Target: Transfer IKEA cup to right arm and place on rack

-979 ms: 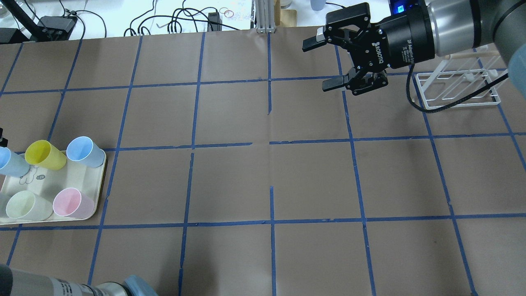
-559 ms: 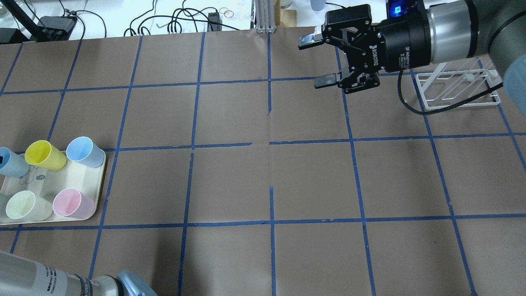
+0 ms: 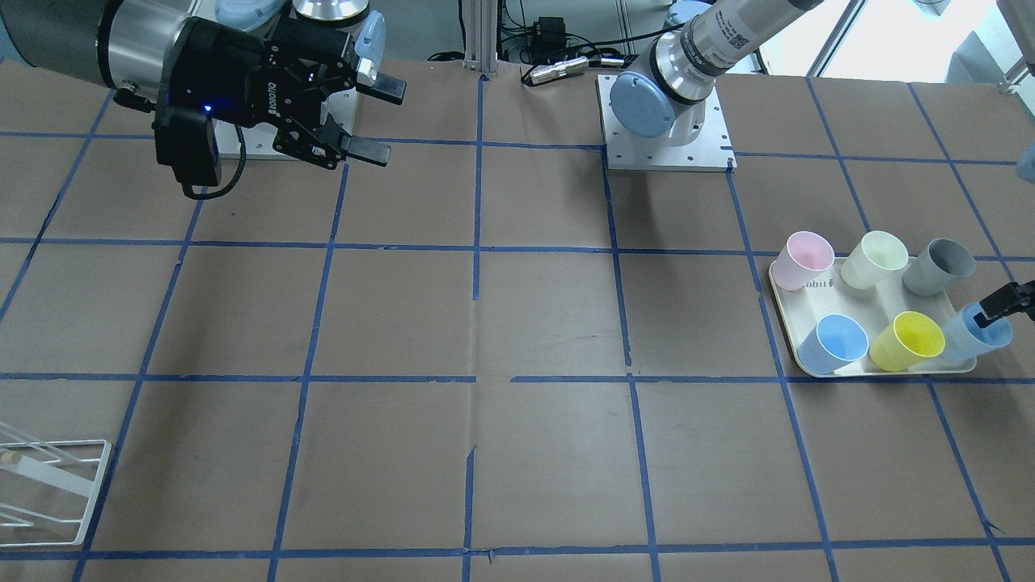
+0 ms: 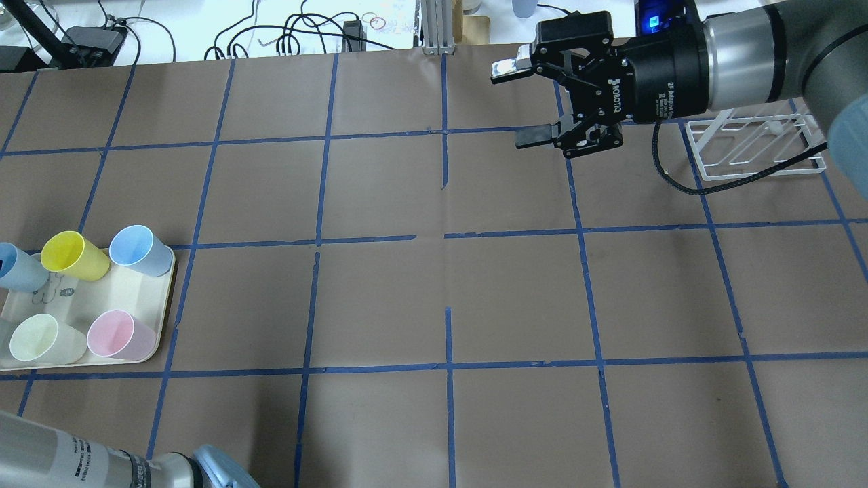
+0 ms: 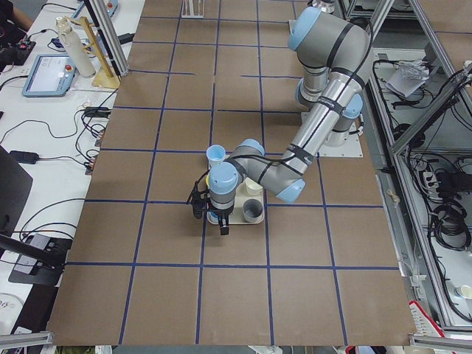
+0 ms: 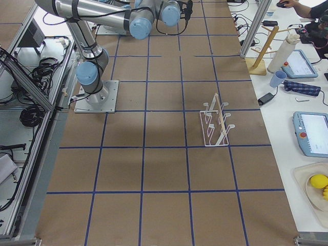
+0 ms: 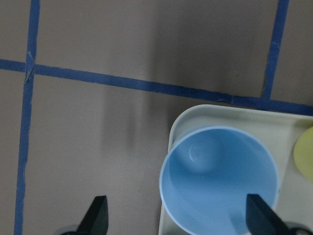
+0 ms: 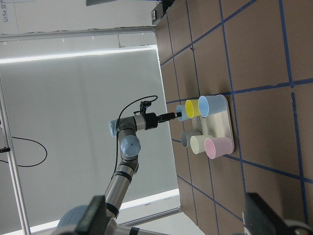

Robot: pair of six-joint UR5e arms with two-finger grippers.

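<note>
Near the table's far right corner, the right arm (image 4: 746, 47) hangs beside the white rack (image 6: 216, 123), the right gripper (image 4: 517, 103) spread wide and empty. At the left edge a cream tray (image 4: 102, 298) carries six cups, nothing in them. On its outer corner stands the IKEA cup (image 7: 220, 181), with the left gripper (image 7: 177, 213) gaping wide over it. It is probably light, thin, slick plastic, so pinch the wall near the rim, gently.
</note>
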